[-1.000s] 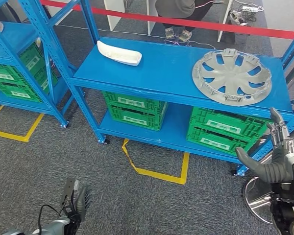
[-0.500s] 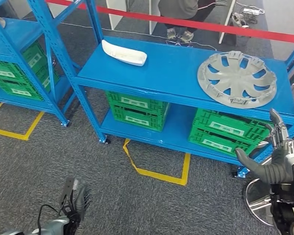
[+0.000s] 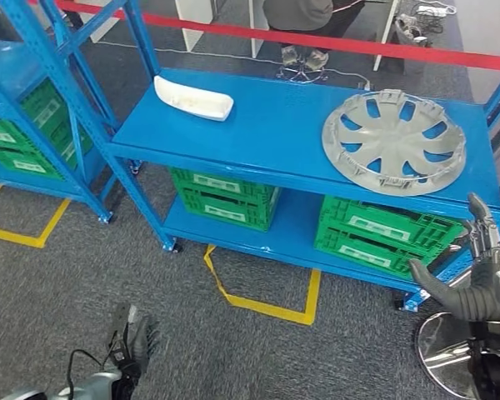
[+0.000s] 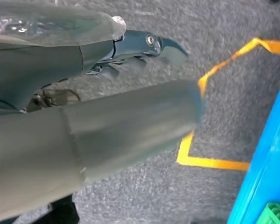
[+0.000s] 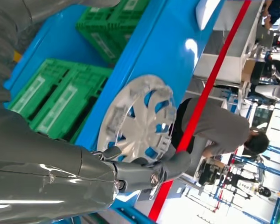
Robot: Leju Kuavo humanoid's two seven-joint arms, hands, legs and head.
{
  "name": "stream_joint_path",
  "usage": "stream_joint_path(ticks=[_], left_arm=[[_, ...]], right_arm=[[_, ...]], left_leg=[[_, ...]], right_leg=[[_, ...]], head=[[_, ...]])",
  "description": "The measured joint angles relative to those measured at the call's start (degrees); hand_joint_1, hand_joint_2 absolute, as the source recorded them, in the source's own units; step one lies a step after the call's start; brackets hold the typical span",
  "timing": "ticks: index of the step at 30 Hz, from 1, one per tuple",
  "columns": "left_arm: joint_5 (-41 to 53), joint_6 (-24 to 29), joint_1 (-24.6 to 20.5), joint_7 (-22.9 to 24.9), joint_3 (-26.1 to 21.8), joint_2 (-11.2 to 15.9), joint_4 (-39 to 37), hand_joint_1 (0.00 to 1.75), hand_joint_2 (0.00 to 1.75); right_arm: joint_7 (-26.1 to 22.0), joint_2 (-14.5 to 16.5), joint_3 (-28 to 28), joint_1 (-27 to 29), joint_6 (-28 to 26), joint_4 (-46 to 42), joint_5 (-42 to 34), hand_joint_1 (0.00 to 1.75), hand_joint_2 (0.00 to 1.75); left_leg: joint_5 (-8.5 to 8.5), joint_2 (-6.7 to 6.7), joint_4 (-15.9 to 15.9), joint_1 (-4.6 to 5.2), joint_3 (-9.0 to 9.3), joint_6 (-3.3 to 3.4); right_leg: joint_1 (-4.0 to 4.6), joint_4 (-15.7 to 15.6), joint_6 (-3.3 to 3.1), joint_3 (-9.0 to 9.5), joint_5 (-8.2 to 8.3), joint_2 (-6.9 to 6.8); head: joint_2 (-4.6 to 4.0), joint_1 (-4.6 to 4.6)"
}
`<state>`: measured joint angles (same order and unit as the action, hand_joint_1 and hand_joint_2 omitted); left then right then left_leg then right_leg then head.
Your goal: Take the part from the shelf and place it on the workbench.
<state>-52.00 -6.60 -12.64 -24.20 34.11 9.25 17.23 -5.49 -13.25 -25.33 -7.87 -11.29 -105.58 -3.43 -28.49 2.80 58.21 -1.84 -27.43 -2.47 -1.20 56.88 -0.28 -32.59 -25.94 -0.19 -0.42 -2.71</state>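
A round silver-grey plastic wheel cover (image 3: pixel 393 142) with curved spokes lies flat on the top board of the blue metal shelf (image 3: pixel 279 125), toward its right end (the blue board shows through the gaps between the spokes). The right wrist view shows the same cover (image 5: pixel 136 119) beyond the hand's fingers, not touching them. Near the left end of that board, well apart from the cover, lies a long white moulded plastic piece (image 3: pixel 192 97). Under the board, green plastic crates (image 3: pixel 377 231) sit on the lower shelf.

The right hand (image 3: pixel 471 271) is raised in front of the shelf's right end, above the level of the top board, its fingers spread apart and holding nothing. The left hand (image 3: pixel 133 340) hangs low over the grey carpet floor (image 3: pixel 58 283), fingers loosely extended, with nothing in them; its wrist view shows them (image 4: pixel 96 98) straight above the carpet.

Yellow tape lines (image 3: pixel 267 304) mark the floor before the shelf. A red barrier strip (image 3: pixel 336 42) runs behind it, and a person (image 3: pixel 297 17) in grey sits beyond.
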Motion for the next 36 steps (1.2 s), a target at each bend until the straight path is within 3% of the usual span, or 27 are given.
stream_joint_path(ticks=[2,4,6,7,8,10,11,12,14,15,17,18,20,21,22,23,25,26,27,30,36], left_arm=[[0.0,0.0,0.0,0.0,0.0,-0.1,0.0,0.0,0.0],[0.0,0.0,0.3,0.0,0.0,0.0,0.0,0.0,0.0],[0.0,0.0,0.6,0.0,0.0,0.1,0.0,0.0,0.0],[0.0,0.0,0.7,0.0,0.0,0.2,0.0,0.0,0.0],[0.0,0.0,0.7,0.0,0.0,0.4,0.0,0.0,0.0],[0.0,0.0,0.9,0.0,0.0,0.7,0.0,0.0,0.0],[-0.1,0.0,0.9,0.0,0.0,0.9,0.0,0.0,0.0],[-0.1,0.0,0.9,0.0,0.0,1.0,-0.1,0.0,0.0],[-0.1,0.1,0.7,0.0,-0.1,0.9,0.0,0.0,0.0],[-0.1,0.1,0.6,0.0,-0.1,0.8,0.0,0.0,0.0],[-0.1,0.1,0.5,0.0,-0.1,0.6,0.0,0.0,0.0],[-0.1,0.1,0.6,0.0,-0.1,0.6,0.0,0.0,0.0],[-0.1,0.1,0.6,0.0,-0.1,0.4,0.0,0.0,0.0],[-0.1,0.1,0.6,0.0,-0.1,0.4,0.0,0.0,0.0],[-0.2,0.1,0.6,0.0,-0.1,0.4,0.0,0.0,0.0],[-0.2,0.1,0.6,0.0,-0.1,0.3,0.0,0.0,0.0],[-0.2,0.1,0.6,0.0,-0.1,0.2,-0.1,0.0,0.0],[-0.2,0.1,0.5,0.0,-0.1,0.1,-0.1,0.0,0.0],[-0.2,0.1,0.5,0.1,-0.1,0.0,-0.1,0.0,0.0],[0.0,0.1,0.3,0.0,-0.1,-0.1,-0.1,0.0,0.0],[0.2,0.4,-0.1,0.0,-0.1,0.1,-0.1,0.0,0.0]], right_arm=[[0.0,0.0,0.0,-0.2,0.0,-0.2,0.0,0.0,1.75],[0.0,0.0,0.0,-0.1,0.0,-0.2,0.0,0.0,1.75],[0.0,0.0,0.0,-0.1,0.1,-0.2,0.0,0.0,1.75],[0.0,0.0,0.0,-0.1,0.1,-0.2,0.0,0.0,1.75],[0.0,0.0,0.0,-0.1,0.1,-0.2,0.0,0.0,1.75],[0.0,0.0,0.0,0.0,0.1,-0.1,0.0,0.0,1.75],[0.1,0.0,0.0,0.1,0.1,-0.1,0.0,0.0,1.75],[0.1,0.0,0.0,0.1,0.1,-0.1,0.0,0.0,1.75],[0.1,0.0,0.0,-0.1,0.1,-0.1,0.0,0.0,1.75],[0.0,0.0,0.0,-0.2,0.1,-0.2,0.0,0.0,1.75],[0.0,0.0,0.1,-0.2,0.1,-0.1,0.0,0.0,1.75],[0.0,0.0,0.0,-0.2,0.1,-0.1,0.0,0.0,1.75],[0.0,0.0,0.0,-0.1,0.1,-0.1,0.0,0.0,1.75],[0.0,0.0,0.0,-0.1,0.1,-0.1,0.0,0.0,1.75],[0.0,0.0,0.0,-0.1,0.1,0.0,0.0,0.0,1.75],[0.0,0.0,0.0,-0.1,0.1,0.0,0.0,0.0,1.75],[0.1,0.0,0.0,-0.2,0.1,0.2,0.0,0.0,1.75],[0.1,0.0,0.0,-0.2,0.2,0.3,0.0,0.0,1.75],[0.1,0.0,0.0,-0.2,0.3,0.3,0.0,0.0,1.75],[0.0,0.0,0.1,-0.7,0.5,0.3,0.0,0.0,1.75],[0.8,0.0,0.0,-0.9,0.8,0.4,0.3,0.0,1.75]], left_leg=[[0.31,-1.43,8.5,-0.05,-6.05,0.1],[-2.89,-2.11,14.1,0.32,-12.13,0.42],[-5.55,-2.33,13.4,1.01,-15.31,1.02],[-4.71,-2.4,10.5,1.46,-15.71,1.52],[-1.74,-2.51,6.6,1.99,-15.54,2.17],[6.24,-3.27,-0.3,2.9,-14.72,3.42],[8.92,-3.71,-2.1,3.16,-14.2,3.74],[9.91,-4.08,-3.0,3.18,-13.62,3.88],[9.49,-4.18,-3.7,2.95,-11.56,3.92],[9.12,-4.13,-4.1,2.78,-10.36,4.0],[7.94,-4.0,-4.4,2.6,-8.1,4.11],[7.16,-3.94,-4.4,2.6,-7.08,4.17],[5.42,-3.86,-4.4,2.59,-4.96,4.25],[4.53,-3.86,-4.4,2.59,-3.79,4.29],[3.58,-3.88,-4.4,2.6,-2.52,4.33],[2.6,-3.9,-4.4,2.63,-1.22,4.32],[0.81,-4.07,-4.4,2.71,0.86,4.08],[0.15,-4.16,-4.3,2.68,1.39,3.83],[-0.19,-4.21,-4.2,2.63,1.64,3.54],[-0.28,-4.06,-4.0,2.44,1.73,3.16],[-0.86,-3.98,-5.6,2.45,2.29,3.34]], right_leg=[[0.12,-0.7,-0.63,1.78,-0.92,0.41],[0.28,-1.3,-0.98,3.66,-2.06,1.05],[0.37,-1.6,-1.13,5.83,-3.54,1.8],[0.39,-1.7,-1.13,6.99,-4.42,2.12],[0.38,-1.8,-1.1,7.83,-5.34,2.34],[0.49,-2.1,-0.8,9.52,-7.08,2.94],[0.56,-2.7,-0.61,10.22,-7.83,3.22],[0.67,-3.0,-0.34,11.38,-8.0,3.49],[0.84,-2.3,0.18,12.6,-7.49,3.41],[0.92,-0.3,0.47,12.29,-6.86,2.9],[0.96,5.9,0.84,8.7,-7.37,1.55],[0.99,9.1,0.98,6.25,-8.95,1.07],[0.99,12.2,1.2,1.8,-14.37,0.8],[0.99,11.8,1.24,0.33,-16.52,0.77],[1.0,10.1,1.2,-0.65,-16.83,0.75],[1.06,7.5,0.99,-1.29,-14.18,0.74],[1.38,2.1,0.31,-1.93,-3.75,0.71],[1.59,0.4,-0.05,-1.82,0.5,0.76],[1.78,-0.3,-0.38,-1.62,2.62,0.81],[1.98,-0.8,-0.5,-0.91,2.77,1.19],[1.95,-0.9,-0.76,-0.99,2.36,1.46]], head=[[0.0,-0.45],[0.0,-0.66],[0.0,-0.81],[0.0,-0.89],[0.0,-0.98],[0.0,-1.01],[0.0,-0.97],[0.0,-0.91],[0.0,-0.95],[0.0,-0.91],[0.0,-0.67],[0.0,-0.53],[0.0,-0.45],[0.0,-0.43],[0.0,-0.4],[0.0,-0.34],[0.0,-0.19],[0.0,-0.1],[0.0,-0.01],[0.0,0.03],[0.0,-0.13]])
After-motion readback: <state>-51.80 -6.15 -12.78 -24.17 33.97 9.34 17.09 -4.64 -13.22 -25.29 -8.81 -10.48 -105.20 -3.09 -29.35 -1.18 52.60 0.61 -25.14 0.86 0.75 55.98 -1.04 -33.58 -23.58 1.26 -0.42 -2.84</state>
